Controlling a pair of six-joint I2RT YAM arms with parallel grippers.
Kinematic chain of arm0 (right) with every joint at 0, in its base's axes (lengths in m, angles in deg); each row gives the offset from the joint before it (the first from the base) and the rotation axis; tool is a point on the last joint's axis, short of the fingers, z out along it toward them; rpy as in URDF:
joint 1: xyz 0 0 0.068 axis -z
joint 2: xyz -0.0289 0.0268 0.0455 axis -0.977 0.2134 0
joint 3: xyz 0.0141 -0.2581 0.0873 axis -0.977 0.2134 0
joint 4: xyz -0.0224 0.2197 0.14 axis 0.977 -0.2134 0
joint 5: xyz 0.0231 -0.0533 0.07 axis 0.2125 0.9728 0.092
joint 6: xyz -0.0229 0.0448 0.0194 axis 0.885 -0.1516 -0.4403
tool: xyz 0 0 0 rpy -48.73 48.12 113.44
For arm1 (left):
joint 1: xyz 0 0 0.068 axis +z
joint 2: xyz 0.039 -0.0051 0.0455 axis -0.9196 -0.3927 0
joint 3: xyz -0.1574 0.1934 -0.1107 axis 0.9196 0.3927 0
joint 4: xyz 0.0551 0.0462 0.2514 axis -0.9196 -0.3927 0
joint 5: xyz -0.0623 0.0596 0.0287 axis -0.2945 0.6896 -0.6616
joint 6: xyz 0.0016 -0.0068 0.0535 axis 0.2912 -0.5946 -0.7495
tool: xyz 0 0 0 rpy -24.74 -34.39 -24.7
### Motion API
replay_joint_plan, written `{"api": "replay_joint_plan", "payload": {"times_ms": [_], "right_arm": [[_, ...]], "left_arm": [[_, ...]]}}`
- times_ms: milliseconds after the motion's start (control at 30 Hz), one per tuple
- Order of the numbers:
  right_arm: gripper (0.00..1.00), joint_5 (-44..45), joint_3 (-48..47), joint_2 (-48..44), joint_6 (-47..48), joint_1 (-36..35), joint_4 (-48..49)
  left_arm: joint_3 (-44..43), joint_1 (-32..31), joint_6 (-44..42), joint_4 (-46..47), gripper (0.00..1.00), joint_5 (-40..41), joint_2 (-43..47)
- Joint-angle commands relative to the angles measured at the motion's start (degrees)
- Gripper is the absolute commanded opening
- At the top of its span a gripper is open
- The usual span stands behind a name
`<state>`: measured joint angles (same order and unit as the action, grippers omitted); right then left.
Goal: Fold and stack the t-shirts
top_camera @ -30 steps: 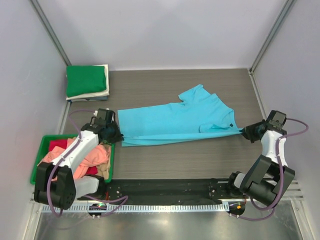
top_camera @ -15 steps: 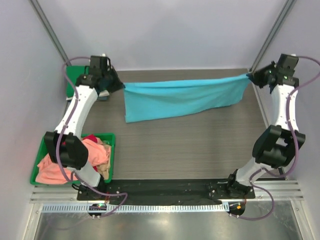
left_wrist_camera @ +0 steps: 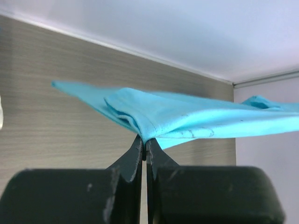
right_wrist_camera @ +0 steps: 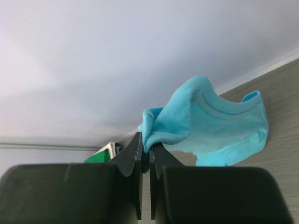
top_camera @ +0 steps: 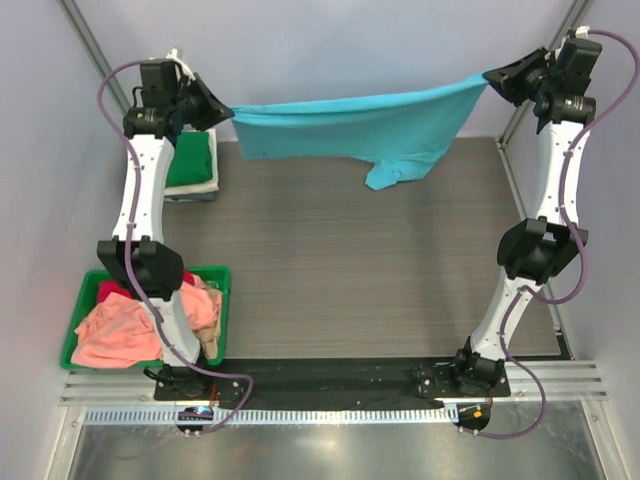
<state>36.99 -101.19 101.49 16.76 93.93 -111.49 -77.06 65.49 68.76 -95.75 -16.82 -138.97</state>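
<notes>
A sky-blue t-shirt (top_camera: pixel 350 125) hangs stretched in the air across the back of the table, one sleeve drooping at its right. My left gripper (top_camera: pixel 226 108) is shut on the shirt's left corner, high at the back left; its wrist view shows the blue cloth (left_wrist_camera: pixel 187 116) pinched between the fingertips (left_wrist_camera: pixel 145 143). My right gripper (top_camera: pixel 492 76) is shut on the shirt's right corner at the back right, cloth (right_wrist_camera: pixel 210 126) bunched at its tips (right_wrist_camera: pixel 145 148). A folded green t-shirt (top_camera: pixel 188 160) tops a cream one at back left. Salmon-pink (top_camera: pixel 120 330) and red t-shirts lie in the bin.
The green plastic bin (top_camera: pixel 224 300) stands at the front left beside the left arm's base. The folded pile (top_camera: pixel 190 185) sits against the left wall under the left arm. Side walls and corner posts stand close to both raised arms.
Both arms have lifted the blue shirt from flat on the table to high at the back, pulling it taut between them. Its sleeve now dangles.
</notes>
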Motion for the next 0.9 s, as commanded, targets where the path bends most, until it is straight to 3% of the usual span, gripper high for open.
{"api": "replay_joint_plan", "payload": {"times_ms": [0,100,133,233,433,633,767,867], "right_arm": [[0.01,-3.21,1.12,-5.37,1.9,0.36,3.11],[0.01,-2.42,16.47,-13.61,3.92,0.45,5.39],[0.01,-1.98,28.26,-16.35,3.92,0.45,9.84],[0.01,0.92,50.6,-27.23,3.4,0.71,18.73],[0.01,9.27,79.48,-43.76,-2.31,4.57,21.57],[0.01,11.65,93.91,-54.07,-0.03,8.26,19.99],[0.01,9.9,100.09,-57.51,-0.9,9.41,20.77],[0.01,9.71,96.43,-54.18,-3.18,8.98,22.62]], "left_arm": [[9.64,1.03,-0.37,9.27,0.0,-3.45,10.26],[24.05,1.12,-0.29,15.07,0.0,-3.28,17.39],[31.49,1.12,-0.2,16.3,0.0,-3.27,19.14],[46.51,1.12,0.06,20.7,0.0,-4.15,24.95],[71.85,1.12,1.73,27.47,0.0,-5.21,34.27],[86.03,1.12,3.49,29.68,0.0,-4.5,38.67],[89.04,1.12,5.33,30.46,0.0,-4.77,39.46],[85.28,1.12,5.51,29.07,0.0,-3.46,37.81]]}}
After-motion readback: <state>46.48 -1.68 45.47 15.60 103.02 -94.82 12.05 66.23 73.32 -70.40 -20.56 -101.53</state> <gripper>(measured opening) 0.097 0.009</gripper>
